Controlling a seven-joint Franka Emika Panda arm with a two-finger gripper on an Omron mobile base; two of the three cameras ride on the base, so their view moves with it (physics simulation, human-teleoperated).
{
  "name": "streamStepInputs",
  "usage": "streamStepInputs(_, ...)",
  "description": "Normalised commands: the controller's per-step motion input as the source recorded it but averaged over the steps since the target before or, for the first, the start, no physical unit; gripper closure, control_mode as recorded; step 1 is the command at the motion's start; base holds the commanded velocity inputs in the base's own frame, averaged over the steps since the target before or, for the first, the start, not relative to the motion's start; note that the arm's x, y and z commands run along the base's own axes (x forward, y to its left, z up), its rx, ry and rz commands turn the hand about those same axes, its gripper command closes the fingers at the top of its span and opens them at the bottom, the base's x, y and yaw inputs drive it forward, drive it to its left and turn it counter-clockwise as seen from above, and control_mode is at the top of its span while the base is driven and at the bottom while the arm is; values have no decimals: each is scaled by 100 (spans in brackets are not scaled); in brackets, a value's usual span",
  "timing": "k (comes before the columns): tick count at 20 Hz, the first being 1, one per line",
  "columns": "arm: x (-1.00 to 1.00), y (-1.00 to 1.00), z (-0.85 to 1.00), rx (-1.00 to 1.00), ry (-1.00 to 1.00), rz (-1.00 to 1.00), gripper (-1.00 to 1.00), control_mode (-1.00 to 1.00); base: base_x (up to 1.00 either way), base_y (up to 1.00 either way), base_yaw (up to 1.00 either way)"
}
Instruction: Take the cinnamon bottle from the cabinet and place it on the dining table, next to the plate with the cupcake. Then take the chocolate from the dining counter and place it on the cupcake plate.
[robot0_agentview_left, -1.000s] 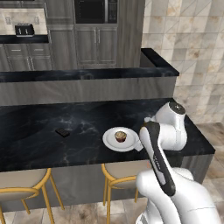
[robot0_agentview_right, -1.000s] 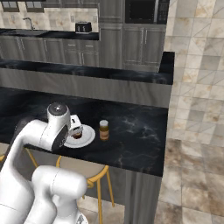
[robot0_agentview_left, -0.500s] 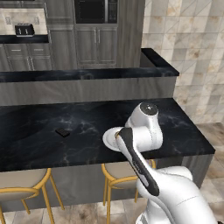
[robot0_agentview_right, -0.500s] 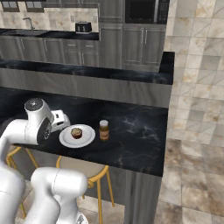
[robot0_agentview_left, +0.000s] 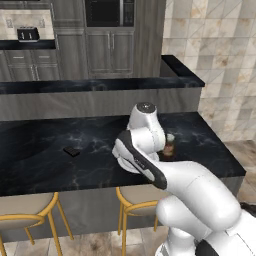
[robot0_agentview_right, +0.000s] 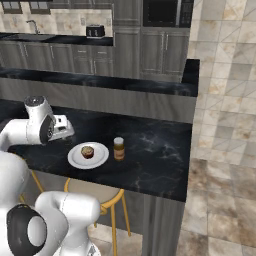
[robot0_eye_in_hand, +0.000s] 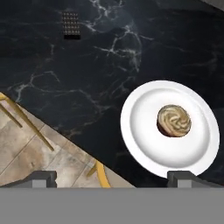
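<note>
First half looks done: cinnamon bottle (robot0_agentview_right: 118, 148) standing upright on the dark marbled worktop (robot0_agentview_right: 160, 150), just beside the white plate (robot0_agentview_right: 88, 155) with the cupcake (robot0_agentview_right: 88, 152). Second half not yet begun: chocolate (robot0_agentview_left: 71, 151) lying flat on the worktop, well apart from the plate, off toward the left in the left base view. Tool (robot0_eye_in_hand: 113, 177) above the worktop edge, looking down, jaws spread wide with nothing between them.

On to surfaces. Polished black stone with pale veins. Plate round, glossy, shallow-rimmed. Cupcake small and domed, swirled tan top over a darker base. Bottle a short cylinder, brown contents under a pale cap. Chocolate a thin dark rectangle with a fine grid of squares on its face in the hand view. Stools (robot0_agentview_left: 20, 218) with curved golden metal legs tucked beneath the worktop.
</note>
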Motion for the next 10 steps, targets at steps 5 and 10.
streamStepInputs(5,43,40,7,3,10,0,-100,-100,0,0,0)
streamStepInputs(10,36,49,-13,-1,1,0,-100,-100,0,0,0)
